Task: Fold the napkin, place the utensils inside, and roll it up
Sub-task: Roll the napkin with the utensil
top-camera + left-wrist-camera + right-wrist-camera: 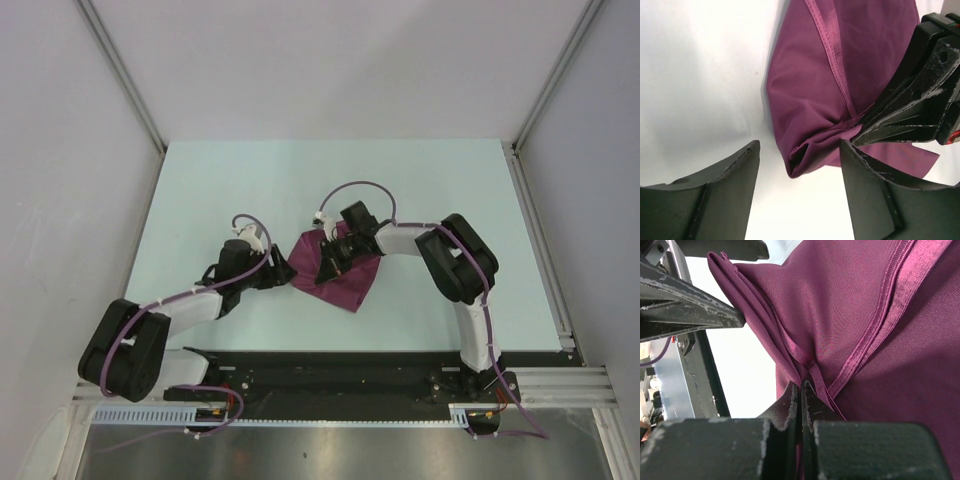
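Well, from the top camera I see the pale table (250,190) filling most of the view, with grey walls (70,200) around it. Both arms reach in over it from the near edge. The left arm (180,310) leans in from the left and the right arm (455,260) bends over from the right, so their wrists meet near the middle of the table. Between them lies the napkin (345,285), bunched and folded into a rough wedge on the table top. Its wider part is under the right wrist, and one corner points toward the left wrist.

The left gripper (800,145) sits low at that folded corner with its jaws spread apart. The corner lies in the gap between them, and I can see bare table between the cloth and the left-hand jaw. Whether the other jaw touches the cloth I cannot tell. The right gripper (800,385) is clenched tight, its jaws pressed together on a gathered fold of the napkin, so it is grasping the cloth. Its tips show in the left wrist view too, coming in from the right and biting where the folds converge. A stitched hem (880,325) runs diagonally across the cloth down into that pinch.
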You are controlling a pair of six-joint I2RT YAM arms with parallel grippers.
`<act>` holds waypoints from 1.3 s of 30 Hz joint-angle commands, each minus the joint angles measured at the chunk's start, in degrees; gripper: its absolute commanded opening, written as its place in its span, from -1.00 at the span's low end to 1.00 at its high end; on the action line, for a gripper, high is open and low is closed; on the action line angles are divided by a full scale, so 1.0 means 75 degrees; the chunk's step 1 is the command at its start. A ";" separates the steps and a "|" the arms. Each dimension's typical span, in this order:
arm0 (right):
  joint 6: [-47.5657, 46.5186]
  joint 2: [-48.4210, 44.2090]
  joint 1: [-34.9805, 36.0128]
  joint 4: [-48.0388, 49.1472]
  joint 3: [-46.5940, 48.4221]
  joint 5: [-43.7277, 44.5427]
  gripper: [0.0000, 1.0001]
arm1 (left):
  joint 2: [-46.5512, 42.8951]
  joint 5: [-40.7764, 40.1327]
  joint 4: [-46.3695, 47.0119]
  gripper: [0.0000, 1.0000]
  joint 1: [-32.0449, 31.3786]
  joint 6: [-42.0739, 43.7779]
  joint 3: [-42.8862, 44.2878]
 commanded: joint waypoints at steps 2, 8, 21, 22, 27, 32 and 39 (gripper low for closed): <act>-0.0198 0.0502 0.0007 -0.0566 -0.0232 0.0436 -1.00 | 0.0331 0.0092 0.0964 0.22 0.0054 0.0113 0.0008; -0.0151 0.0503 -0.0028 -0.0554 -0.0220 0.0471 -1.00 | 0.0671 0.0326 0.1281 -0.10 0.0054 0.0207 0.0102; 0.0025 -0.0879 0.0135 -0.0882 0.0061 0.1370 0.10 | 0.1117 0.0526 0.0371 -1.00 0.0042 0.0301 0.0734; 0.0060 -0.1333 0.0252 -0.0766 -0.0020 0.1606 0.14 | 0.1163 0.0503 0.0123 -1.00 0.0042 0.0312 0.0851; -0.0208 -0.2800 0.1223 0.0065 -0.1248 0.5042 0.42 | 0.1339 0.0538 -0.0651 -1.00 0.0042 0.0266 0.1355; -0.1308 -0.3552 0.2641 0.1519 -0.2364 0.7465 0.55 | 0.1503 0.0643 -0.1203 -0.99 0.0042 0.0324 0.1660; -0.2248 -0.2827 0.3709 0.1766 -0.2552 0.9223 0.55 | 0.1621 0.0737 -0.1344 -1.00 0.0042 0.0348 0.1766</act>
